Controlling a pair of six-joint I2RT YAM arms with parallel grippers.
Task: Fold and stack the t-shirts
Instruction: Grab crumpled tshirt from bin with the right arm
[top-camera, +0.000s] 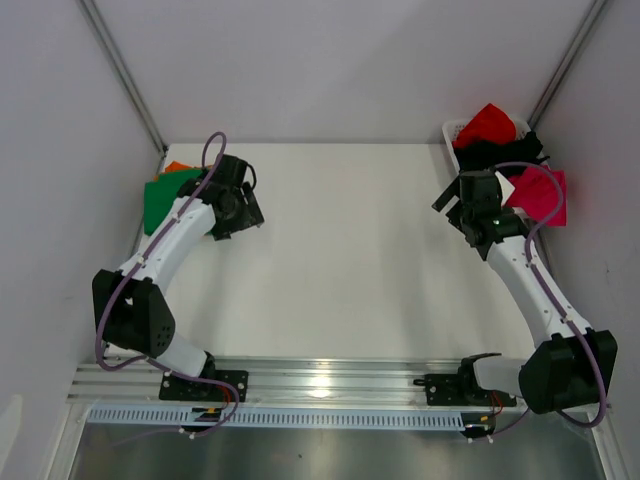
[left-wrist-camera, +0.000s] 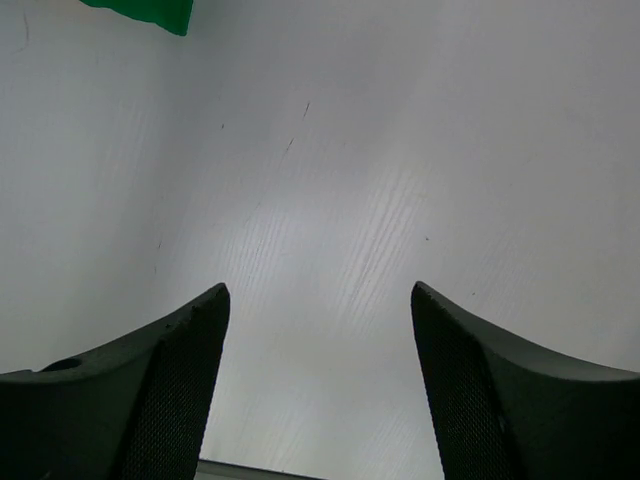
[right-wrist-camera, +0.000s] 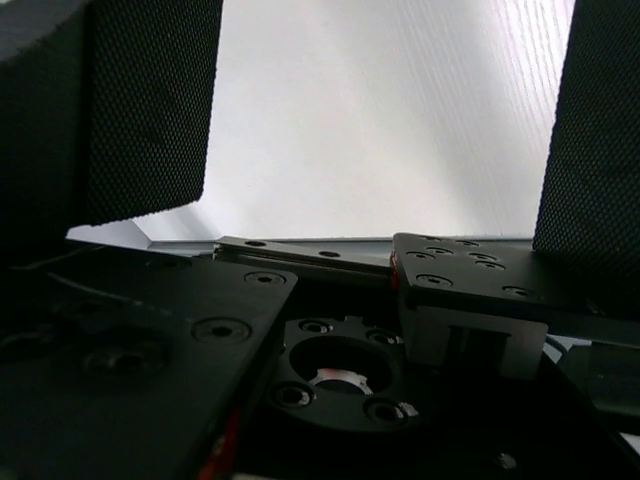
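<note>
A folded green t-shirt (top-camera: 160, 203) lies at the table's far left on top of an orange t-shirt (top-camera: 177, 166); its corner shows in the left wrist view (left-wrist-camera: 150, 12). My left gripper (top-camera: 240, 208) (left-wrist-camera: 320, 380) hovers just right of that stack, open, with only bare table between its fingers. At the far right a red t-shirt (top-camera: 487, 122) and a black t-shirt (top-camera: 503, 153) fill the white basket (top-camera: 455, 131), and a magenta-pink t-shirt (top-camera: 542, 196) hangs over its near side. My right gripper (top-camera: 472, 207) (right-wrist-camera: 380, 120) stands wide open and empty just left of that pile.
Grey walls close the table on the left, back and right. The arm bases sit on an aluminium rail (top-camera: 330, 380) along the near edge. Black mounting plates (right-wrist-camera: 300, 340) fill the lower half of the right wrist view.
</note>
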